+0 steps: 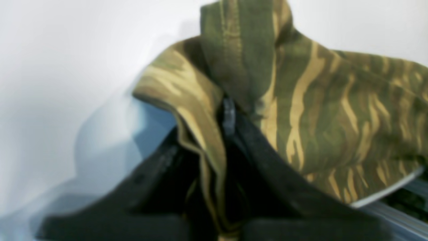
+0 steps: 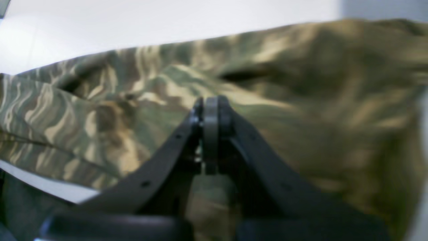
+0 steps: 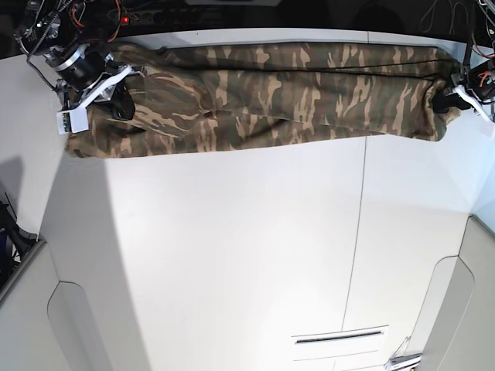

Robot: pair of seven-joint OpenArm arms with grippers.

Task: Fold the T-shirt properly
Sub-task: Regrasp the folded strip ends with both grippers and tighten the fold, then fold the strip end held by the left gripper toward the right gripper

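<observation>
The camouflage T-shirt (image 3: 271, 93) lies stretched in a long band along the far edge of the white table (image 3: 232, 247). My right gripper (image 3: 120, 100) is at the shirt's left end in the base view. In the right wrist view its jaws (image 2: 210, 110) are pressed together, with camouflage fabric (image 2: 301, 83) bunched around and between the fingers. My left gripper (image 3: 445, 103) is at the shirt's right end. In the left wrist view it (image 1: 229, 117) is shut on a fold of the fabric (image 1: 334, 110), which drapes over the black fingers and rises above the table.
Cables and electronics (image 3: 77, 15) sit behind the table's far left corner, with more wiring at the far right (image 3: 476, 46). A narrow slot (image 3: 336, 338) lies near the table's front. The table edge (image 1: 384, 194) shows under the shirt in the left wrist view.
</observation>
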